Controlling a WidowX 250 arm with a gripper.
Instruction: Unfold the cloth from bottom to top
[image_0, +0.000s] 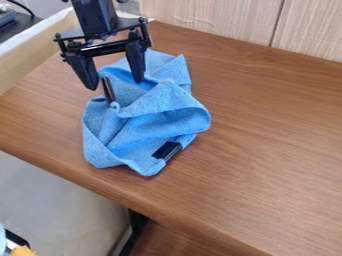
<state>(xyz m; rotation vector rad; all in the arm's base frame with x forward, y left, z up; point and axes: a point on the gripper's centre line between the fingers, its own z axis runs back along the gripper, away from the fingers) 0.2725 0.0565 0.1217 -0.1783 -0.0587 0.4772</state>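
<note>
The black gripper (115, 84) hangs at the upper left, over the upper left part of the cloth, its two fingers spread wide apart with nothing held between them. Below it the blue cloth (157, 112) lies bunched on the table, with a thick fold running across its middle and right side. One dark clip-like piece (108, 91) stands at the cloth's left side, just under the gripper. Another black piece (167, 150) is at the cloth's lower right edge.
The brown wooden table (267, 135) extends right of the cloth, with its front edge running diagonally from left to lower right. A pale wood panel (214, 20) stands behind it. At the upper left is a beige box-like surface (33, 55) with a white rim.
</note>
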